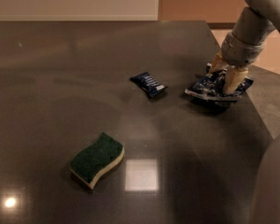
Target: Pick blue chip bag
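Hand sits near the right edge of the dark worktop, its two pale fingers pinched in on the blue chip bag. The bag is dark-blue crinkled foil with white print, bunched between the fingers, low against the worktop, right of a small blue packet.

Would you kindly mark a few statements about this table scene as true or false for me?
1. The gripper is down at the blue chip bag. True.
2. The green sponge touches the blue chip bag. False: it lies far off, toward the near left.
3. The small dark-blue packet lies apart from the bag, to its left in the view. True.
4. The small packet sits on the sponge. False: it lies on the table.
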Tool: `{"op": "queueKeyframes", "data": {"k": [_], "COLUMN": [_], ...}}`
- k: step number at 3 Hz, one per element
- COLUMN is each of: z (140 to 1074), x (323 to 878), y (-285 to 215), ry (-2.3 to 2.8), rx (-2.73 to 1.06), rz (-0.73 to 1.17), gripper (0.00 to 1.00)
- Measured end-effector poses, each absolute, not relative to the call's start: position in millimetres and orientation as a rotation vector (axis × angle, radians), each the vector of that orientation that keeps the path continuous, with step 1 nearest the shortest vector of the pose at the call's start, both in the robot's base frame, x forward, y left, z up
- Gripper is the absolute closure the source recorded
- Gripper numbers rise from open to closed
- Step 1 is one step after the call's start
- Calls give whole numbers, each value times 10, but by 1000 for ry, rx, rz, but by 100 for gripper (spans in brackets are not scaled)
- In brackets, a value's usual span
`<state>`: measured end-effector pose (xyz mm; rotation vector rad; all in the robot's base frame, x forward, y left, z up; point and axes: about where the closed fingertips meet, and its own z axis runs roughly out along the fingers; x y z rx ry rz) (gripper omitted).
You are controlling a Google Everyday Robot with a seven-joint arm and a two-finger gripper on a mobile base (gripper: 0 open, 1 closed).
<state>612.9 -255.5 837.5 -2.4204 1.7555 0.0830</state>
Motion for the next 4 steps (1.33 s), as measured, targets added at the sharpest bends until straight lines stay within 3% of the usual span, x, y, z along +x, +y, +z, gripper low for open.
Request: {"op": "queueKeyframes", "data": {"k": [1, 2, 4], "z": [8581, 8879, 9658], "x": [6100, 6035, 6023], "y": [-2455, -2304, -1881], "ry": [1747, 1729, 1617], "rx": [-2388, -2356, -2275], "rz": [71, 79, 19], "gripper": [88, 100, 100]}}
